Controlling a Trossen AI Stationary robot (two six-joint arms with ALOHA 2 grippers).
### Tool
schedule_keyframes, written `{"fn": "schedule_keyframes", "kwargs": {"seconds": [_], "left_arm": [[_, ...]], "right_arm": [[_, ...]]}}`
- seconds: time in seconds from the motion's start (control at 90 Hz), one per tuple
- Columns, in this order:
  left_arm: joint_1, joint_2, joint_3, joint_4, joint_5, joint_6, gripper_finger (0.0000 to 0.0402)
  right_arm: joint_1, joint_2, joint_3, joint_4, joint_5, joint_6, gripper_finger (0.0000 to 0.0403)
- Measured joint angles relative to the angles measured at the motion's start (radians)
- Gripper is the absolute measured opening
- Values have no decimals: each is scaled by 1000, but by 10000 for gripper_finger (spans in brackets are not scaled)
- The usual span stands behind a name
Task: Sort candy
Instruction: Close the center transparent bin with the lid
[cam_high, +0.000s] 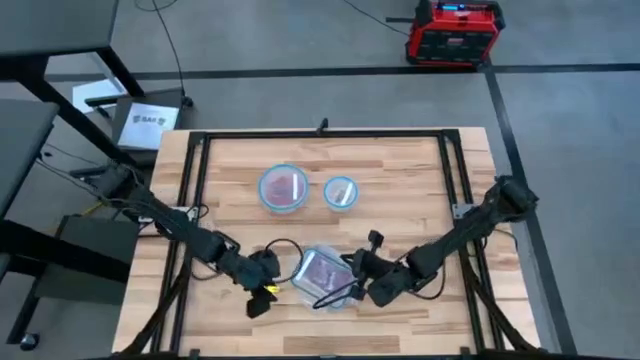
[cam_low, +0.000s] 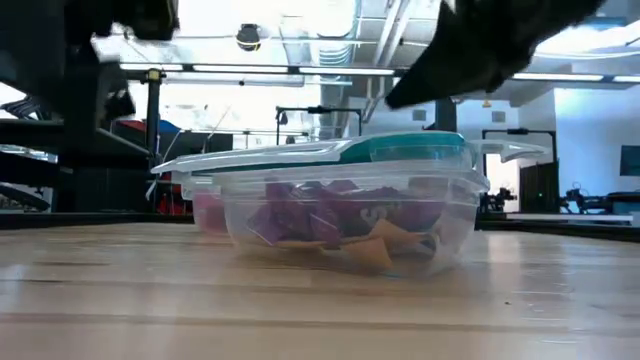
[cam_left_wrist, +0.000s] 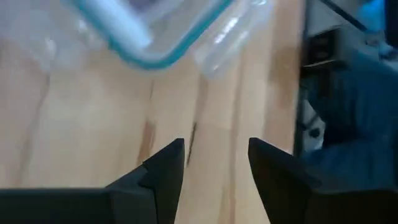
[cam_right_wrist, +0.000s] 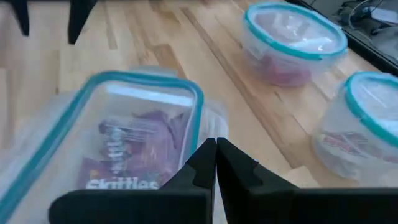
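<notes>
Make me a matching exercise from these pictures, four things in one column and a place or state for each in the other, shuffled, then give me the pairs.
Things:
1. rectangular container
2. larger round container
3. left gripper
4. right gripper

Places or states:
A. fingers shut, by the rectangular container's right edge
B. far half of the table, left of the smaller round container
C. fingers open over bare wood
D. near edge, lidded, holding purple Skittles packets

Pairs: 1-D, 2-B, 3-C, 4-A
</notes>
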Motion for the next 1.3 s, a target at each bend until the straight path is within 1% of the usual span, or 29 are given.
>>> {"fn": "schedule_keyframes", "kwargs": {"seconds": [0.078, 0.167, 0.222, 0.311, 0.611, 0.778, 0.989, 1.2, 1.3], "left_arm": [[2, 54, -1, 43, -5, -90, 164], [10, 87, -1, 100, -27, -185, 164], [25, 98, 0, 125, -28, -218, 164], [55, 112, 0, 115, -38, -246, 164], [130, 111, -1, 124, -41, -212, 164], [127, 111, -1, 166, -38, -212, 164], [156, 111, -1, 164, -52, -194, 164], [144, 109, -1, 162, 7, -173, 164], [131, 93, -1, 160, 17, -150, 164]], "right_arm": [[1, 0, 0, -1, 0, 0, 0], [1, -14, 0, -5, 2, -1, 0], [1, -23, 0, -4, 12, -11, 0], [5, -26, 1, -2, 26, -23, 0], [9, -26, 1, -3, 29, -24, 0], [8, -26, 1, -4, 29, -27, 0], [8, -26, 1, -5, 28, -27, 0], [14, -26, 1, -4, 27, -27, 0], [22, -27, 6, 52, 22, -5, 0]]}}
